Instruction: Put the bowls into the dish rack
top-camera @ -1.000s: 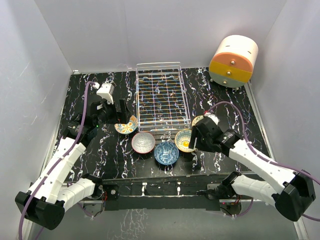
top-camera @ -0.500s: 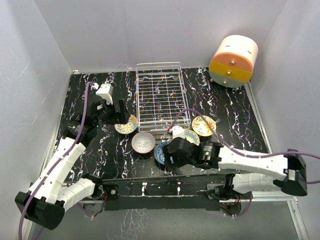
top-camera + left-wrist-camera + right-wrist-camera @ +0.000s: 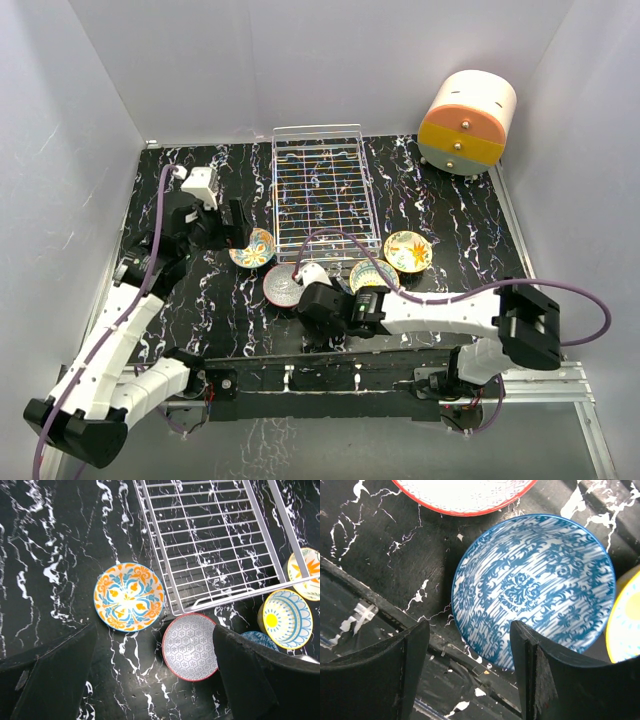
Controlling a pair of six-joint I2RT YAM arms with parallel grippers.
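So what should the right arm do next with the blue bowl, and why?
Probably lower a little and pinch the rim. In the wrist view the right gripper is open, with the near rim of the blue bowl between its fingers: one outside, one over the painted inside. The bowl sits on the table and the dish rack holds nothing yet, so a grip comes first.

Overhead overview, close downward wrist views sharing bowls [image 3: 190,646]
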